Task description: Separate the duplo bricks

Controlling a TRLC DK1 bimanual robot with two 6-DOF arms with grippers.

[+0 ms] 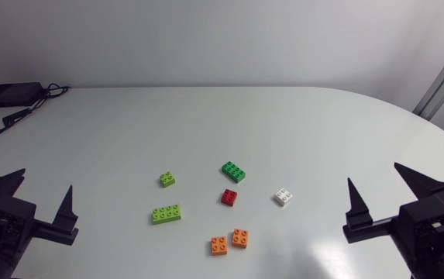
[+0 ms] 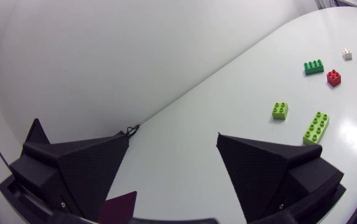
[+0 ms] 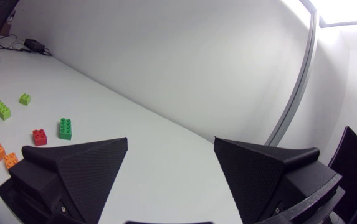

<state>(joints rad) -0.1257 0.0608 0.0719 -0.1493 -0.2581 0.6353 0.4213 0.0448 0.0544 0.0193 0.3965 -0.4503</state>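
On the white table (image 1: 206, 116), left gripper (image 1: 45, 182) and right gripper (image 1: 374, 174) at either side, both spread wide and empty, between them, well apart from both, long lime brick (image 1: 166, 214), dark green brick (image 1: 233, 171), orange bricks (image 1: 240, 238) side by side, red brick (image 1: 229, 197), small lime brick (image 1: 167, 179), white brick (image 1: 283, 197)

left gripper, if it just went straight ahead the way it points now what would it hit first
Likely nothing soon: ahead of the left gripper lies bare table as far as a black cable near the far edge, though depth is unclear. The duplo bricks sit off to one side.
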